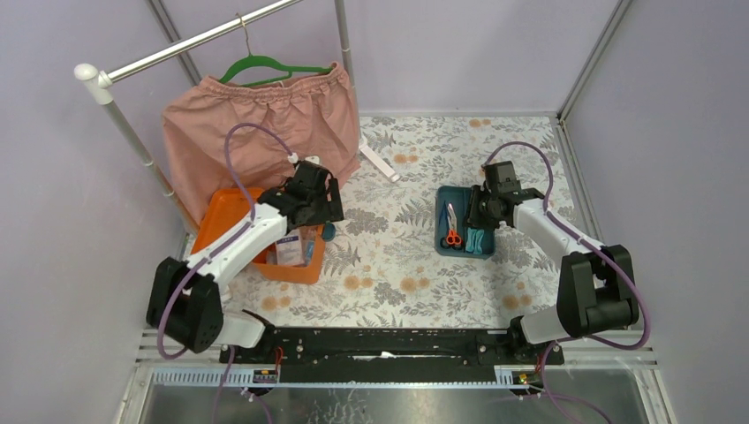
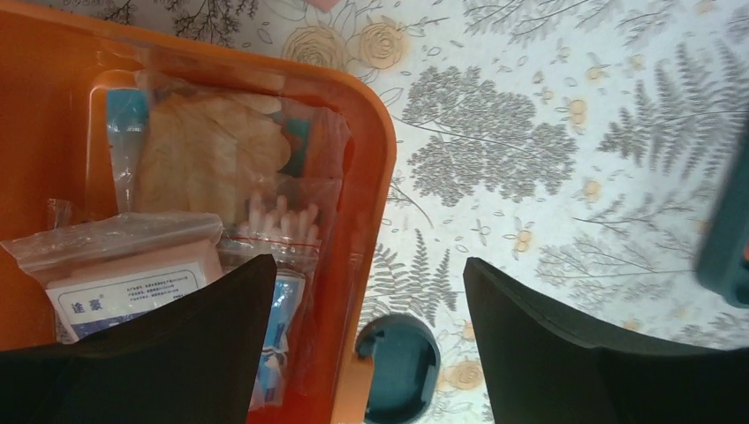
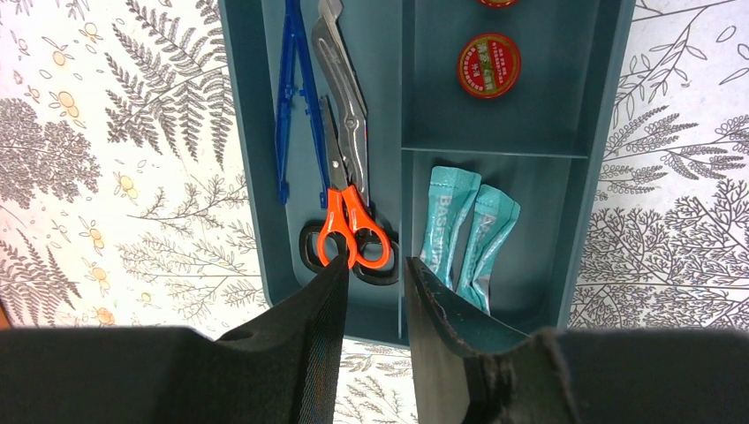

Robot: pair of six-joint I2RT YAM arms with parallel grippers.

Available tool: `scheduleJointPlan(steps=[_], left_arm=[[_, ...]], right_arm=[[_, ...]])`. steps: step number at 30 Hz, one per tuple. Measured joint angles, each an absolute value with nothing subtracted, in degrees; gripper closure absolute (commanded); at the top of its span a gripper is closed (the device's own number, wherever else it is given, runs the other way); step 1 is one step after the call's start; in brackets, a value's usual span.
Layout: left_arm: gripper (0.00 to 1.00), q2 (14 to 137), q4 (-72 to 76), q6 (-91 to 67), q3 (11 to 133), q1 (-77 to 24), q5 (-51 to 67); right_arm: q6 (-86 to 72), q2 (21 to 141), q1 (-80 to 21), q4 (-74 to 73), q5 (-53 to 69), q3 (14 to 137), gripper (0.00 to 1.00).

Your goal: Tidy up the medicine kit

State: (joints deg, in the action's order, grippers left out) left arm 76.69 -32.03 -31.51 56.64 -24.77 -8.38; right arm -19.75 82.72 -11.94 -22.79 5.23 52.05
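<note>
We are seeing the teal insert tray (image 3: 247,132) lying right of centre, its long axis running away from the arms, carrying two scissors (image 3: 346,115), one blue tweezers (image 3: 290,97), two sachets (image 3: 450,221) and two red tins (image 3: 488,64). The right gripper (image 3: 375,265) is hovering narrowly parted and empty, while the left gripper (image 2: 371,274) is gaping wide over the rim of the one orange box (image 2: 384,177)

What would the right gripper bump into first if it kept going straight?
Probably the teal tray. The right gripper points down at its near end, between the handles of the scissors and the packets. A scissors handle might come first; depth is unclear.
</note>
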Motion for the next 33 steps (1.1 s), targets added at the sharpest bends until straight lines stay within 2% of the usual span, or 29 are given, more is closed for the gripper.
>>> scheduleJointPlan(steps=[8, 14, 23, 28, 33], left_arm=[[0.42, 85.6, -33.9, -30.3, 62.6, -27.6, -14.4], [0.58, 89.3, -34.5, -29.9, 66.6, -34.3, -17.1], [0.73, 95.6, -34.4, -30.3, 72.6, -40.9, -16.9], [0.98, 99.4, -34.0, -29.5, 77.2, -44.4, -16.3], [1.0, 101.3, -32.7, -27.9, 79.3, -47.2, -16.2]], right_arm=[[-19.4, 82.1, -11.9, -21.9, 5.3, 49.7, 0.62], [-19.3, 81.1, -11.9, -20.3, 5.2, 47.9, 0.62], [-19.8, 80.1, -11.9, -18.8, 5.2, 46.3, 0.61], [-20.3, 80.1, -11.9, -18.7, 5.3, 46.1, 0.6], [-20.3, 81.4, -11.9, -18.8, 5.1, 46.1, 0.59]])
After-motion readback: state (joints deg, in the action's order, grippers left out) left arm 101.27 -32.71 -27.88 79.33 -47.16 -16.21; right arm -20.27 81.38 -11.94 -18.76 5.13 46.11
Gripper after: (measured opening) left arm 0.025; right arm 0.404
